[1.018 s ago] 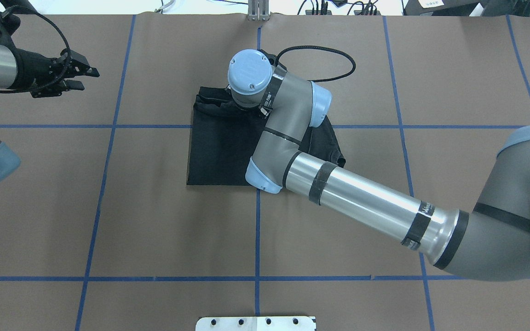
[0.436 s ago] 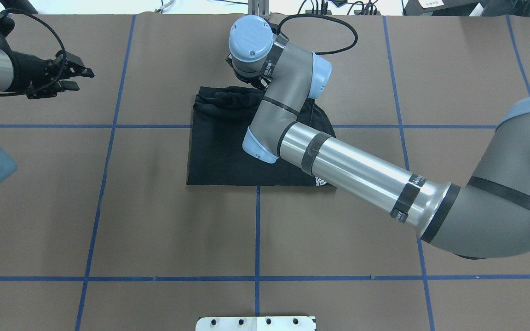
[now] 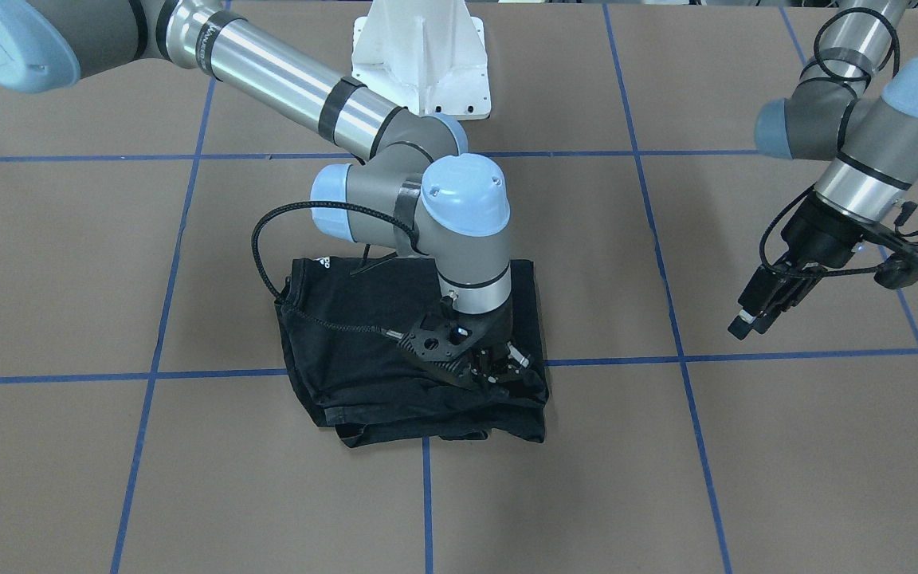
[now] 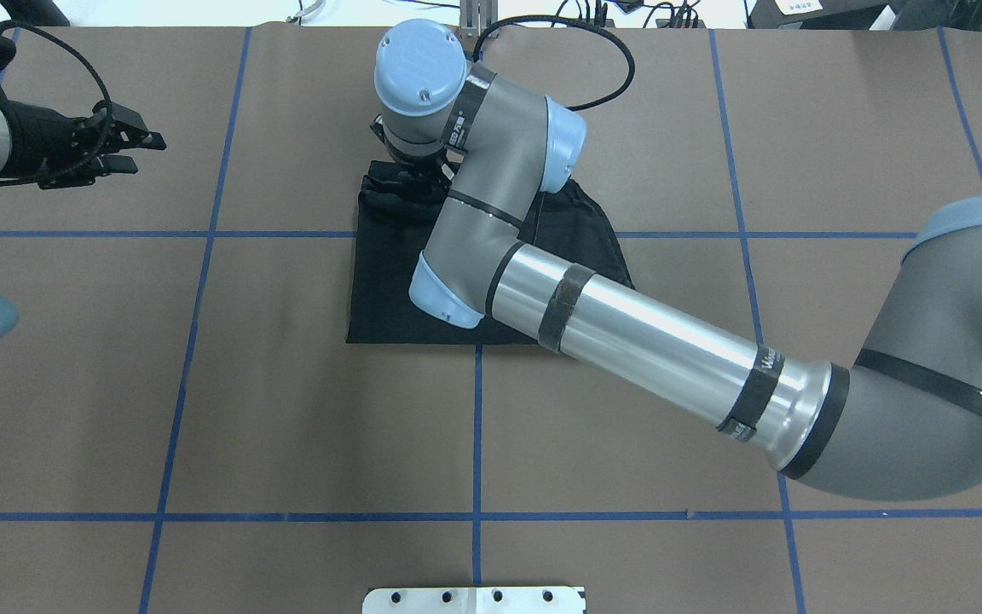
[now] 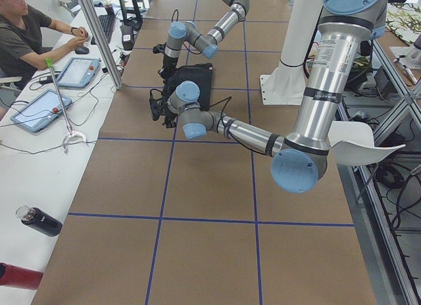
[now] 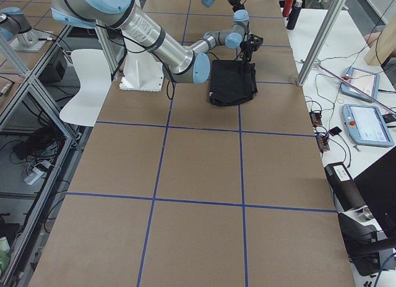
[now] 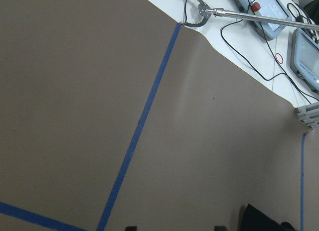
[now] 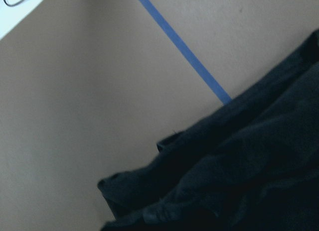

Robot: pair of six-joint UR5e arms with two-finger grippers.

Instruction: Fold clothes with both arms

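Endgame by the looks of it: black T-shirt (image 4: 397, 281) sits folded just 12 o'clock of counter (image 4: 286, 426) centre, right claw (image 3: 499, 371) raised above its bunched 12 o'clock edge (can't tell if pinching), left claw (image 4: 129, 149) spread, empty at 10 o'clock, so next probably smoothing that edge.

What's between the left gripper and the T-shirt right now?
Only bare brown table covering, crossed by one blue tape line; the overhead view shows it. The left gripper hangs well clear of the black T-shirt.
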